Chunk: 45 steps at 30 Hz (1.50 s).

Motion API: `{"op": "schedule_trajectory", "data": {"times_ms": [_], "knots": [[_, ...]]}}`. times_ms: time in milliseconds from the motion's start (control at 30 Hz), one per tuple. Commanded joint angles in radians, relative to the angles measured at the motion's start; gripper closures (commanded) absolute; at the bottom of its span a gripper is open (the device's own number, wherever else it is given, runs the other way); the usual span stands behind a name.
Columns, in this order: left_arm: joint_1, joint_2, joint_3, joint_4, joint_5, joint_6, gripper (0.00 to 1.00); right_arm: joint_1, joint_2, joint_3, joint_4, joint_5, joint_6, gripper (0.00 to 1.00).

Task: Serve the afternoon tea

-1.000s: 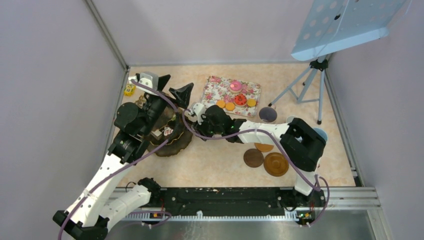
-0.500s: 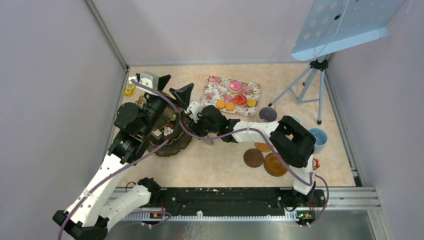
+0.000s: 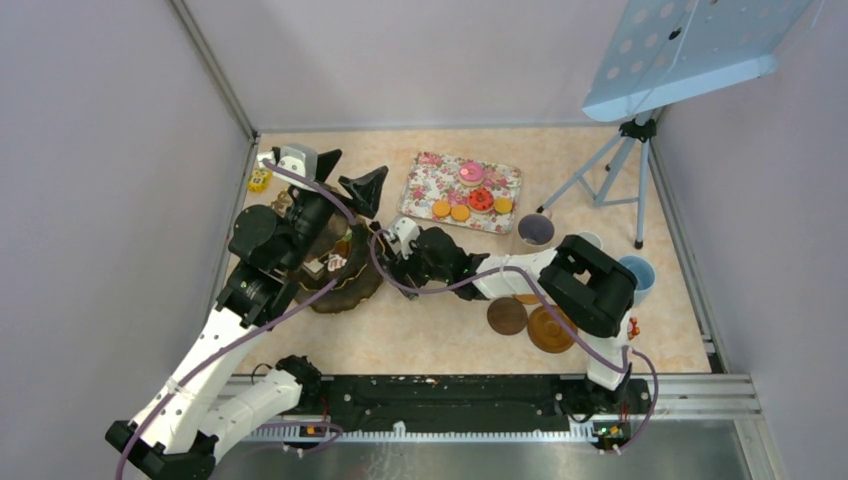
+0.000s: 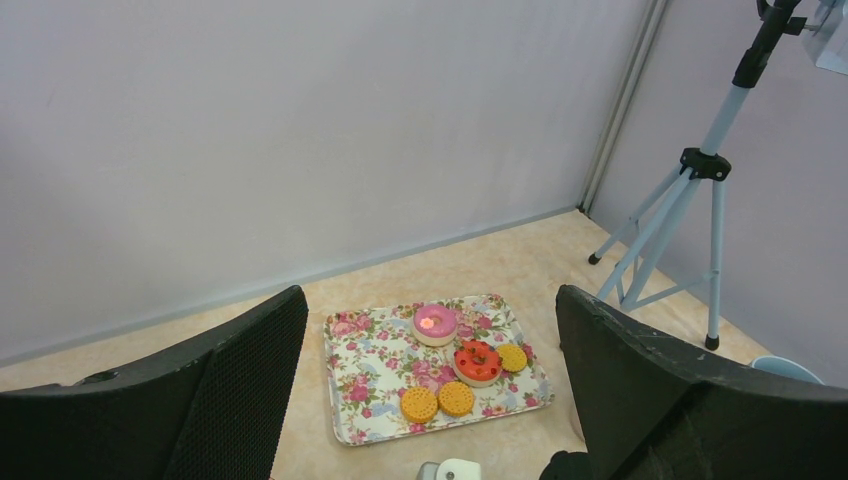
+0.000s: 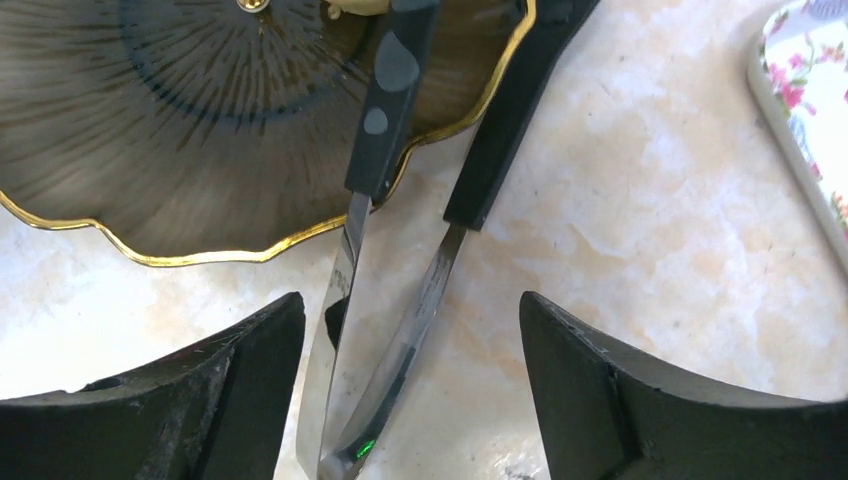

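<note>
Two cakes (image 4: 435, 325) and three biscuits (image 4: 418, 404) sit on the tray (image 4: 345, 385). The left gripper (image 4: 428, 310) gapes empty; the right gripper (image 5: 410, 310), wide open, straddles the tongs (image 5: 345, 260) at the plate's (image 5: 150, 150) four o'clock.

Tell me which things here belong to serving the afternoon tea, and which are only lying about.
For the job: pink cake, red cake, orange biscuits, lilac mug, light-blue mug, rose-patterned tray, black tongs, gold-rimmed dark plate.

Only lying about: tripod, brown discs, yellow toy.
</note>
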Motion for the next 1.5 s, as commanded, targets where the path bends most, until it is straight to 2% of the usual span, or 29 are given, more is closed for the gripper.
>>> {"op": "schedule_trajectory", "data": {"times_ms": [0,167,333,500,567,767,900,967,1100,1200,1267,1333,1467], "knots": [[-0.003,-0.007,-0.005,0.044,0.004,-0.009,0.01,0.008,-0.063,-0.048,0.120,0.029,0.082,0.25],[-0.002,-0.006,-0.006,0.044,0.008,-0.011,0.01,0.007,-0.052,-0.078,0.160,0.071,0.147,0.35],[-0.003,-0.004,-0.006,0.044,0.006,-0.011,0.01,-0.044,-0.092,-0.153,0.235,0.076,0.322,0.46],[-0.001,-0.005,-0.005,0.044,0.011,-0.012,0.01,-0.134,-0.110,-0.247,0.349,-0.063,0.567,0.56],[-0.003,-0.006,-0.005,0.044,0.008,-0.012,0.01,-0.154,-0.120,-0.278,0.389,-0.087,0.606,0.55],[-0.003,-0.006,-0.004,0.044,0.015,-0.015,0.01,-0.154,-0.170,-0.286,0.332,-0.043,0.485,0.23],[-0.004,-0.005,-0.005,0.045,0.018,-0.018,0.01,-0.139,-0.116,-0.255,0.329,0.023,0.404,0.17],[-0.004,-0.006,-0.005,0.045,0.018,-0.017,0.01,-0.108,-0.074,-0.231,0.327,0.149,0.349,0.15],[-0.004,-0.003,-0.006,0.045,0.015,-0.016,0.01,-0.017,0.049,-0.129,0.275,0.470,0.264,0.14],[-0.004,-0.002,-0.006,0.046,0.016,-0.016,0.01,0.016,0.113,-0.112,0.319,0.583,0.227,0.14],[-0.007,-0.002,-0.006,0.046,0.014,-0.016,0.01,0.021,0.153,-0.078,0.281,0.688,0.219,0.15],[-0.008,-0.002,-0.006,0.046,0.011,-0.015,0.01,0.021,0.172,-0.073,0.274,0.732,0.211,0.18],[-0.008,-0.002,-0.006,0.045,0.014,-0.015,0.01,0.022,0.172,-0.107,0.315,0.723,0.181,0.28]]}}
